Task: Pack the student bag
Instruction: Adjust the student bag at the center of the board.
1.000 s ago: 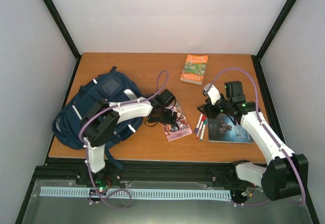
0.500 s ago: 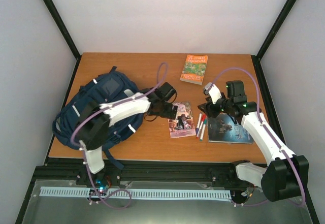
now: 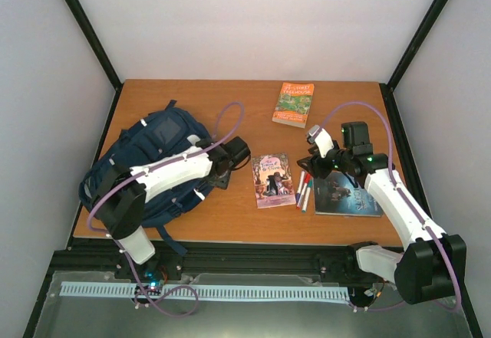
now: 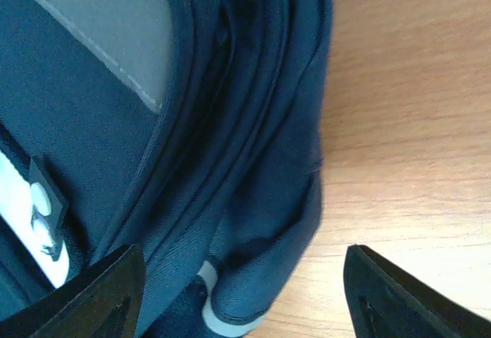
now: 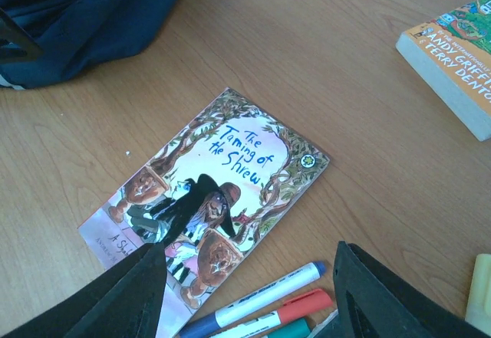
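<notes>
Backpack (image 3: 146, 171) is lying at the left of the table (image 3: 230, 215). Left gripper (image 4: 242, 252) is hovering over its right edge, jaws standing wide, gripping nothing. Right gripper (image 5: 247, 252) is hanging over the paperback (image 5: 222, 188) and markers (image 5: 257, 298), jaws partly apart, empty. Seemingly the bag-opening step is starting, with nothing visibly packed. The next move is calling for catching the zip or flap on that edge.
</notes>
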